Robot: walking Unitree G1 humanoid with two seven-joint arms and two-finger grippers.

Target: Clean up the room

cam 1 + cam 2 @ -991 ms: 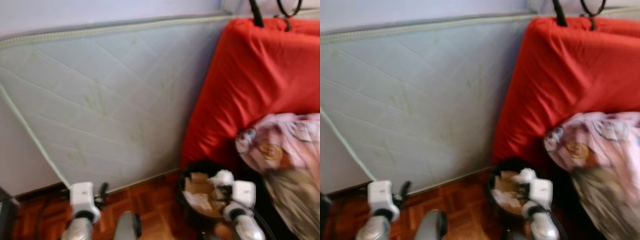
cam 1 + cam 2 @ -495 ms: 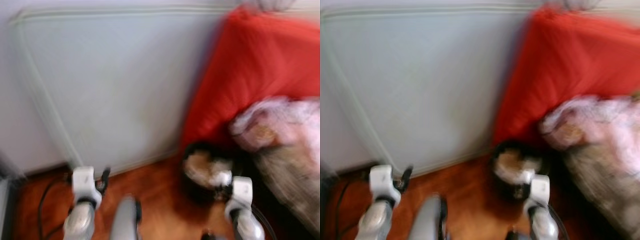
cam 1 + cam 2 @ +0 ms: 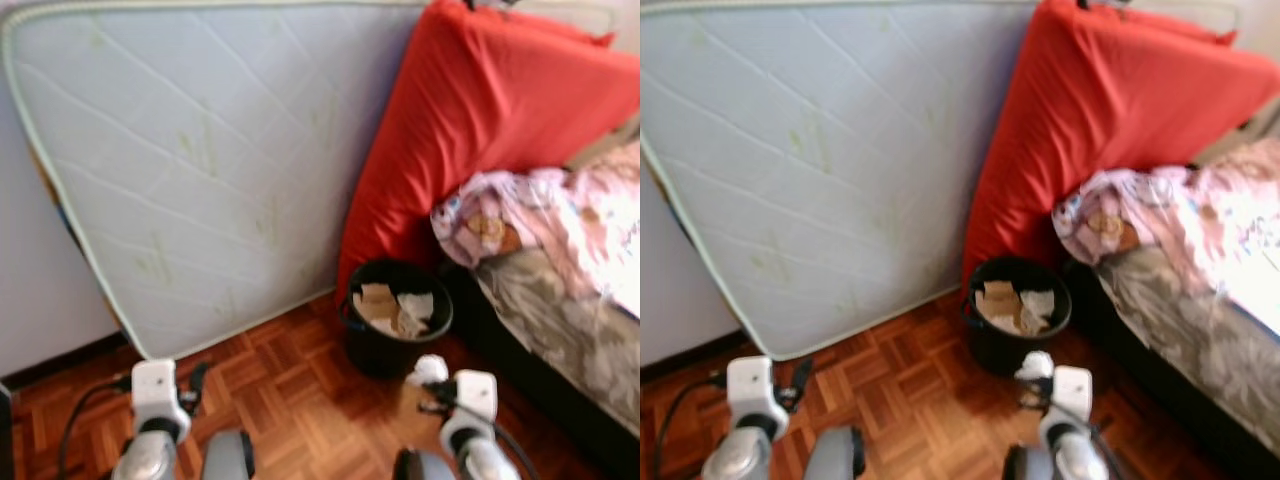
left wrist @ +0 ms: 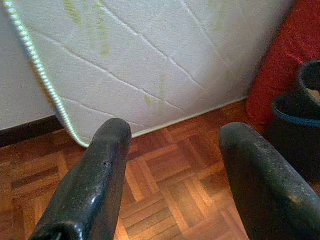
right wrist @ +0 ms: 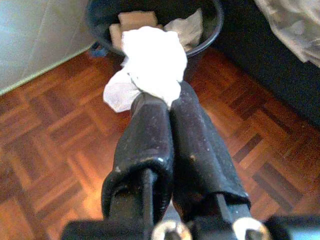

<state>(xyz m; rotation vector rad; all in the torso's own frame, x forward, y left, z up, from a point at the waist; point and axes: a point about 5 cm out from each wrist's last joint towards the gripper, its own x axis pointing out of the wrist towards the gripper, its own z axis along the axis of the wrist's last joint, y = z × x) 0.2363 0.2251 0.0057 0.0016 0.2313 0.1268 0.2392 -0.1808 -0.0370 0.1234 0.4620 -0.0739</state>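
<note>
On your left, the left claw (image 4: 170, 185) hangs wide and empty over the parquet floor (image 3: 290, 400), near the white mattress (image 3: 200, 160). To the right, the black bin (image 3: 395, 325) stands against the red mattress (image 3: 480, 130), paper already inside. Your right claw (image 5: 165, 107) pinches a crumpled tissue (image 5: 152, 62) just short of the bin. This looks like the carry step: next, bring it over the rim and release.
</note>
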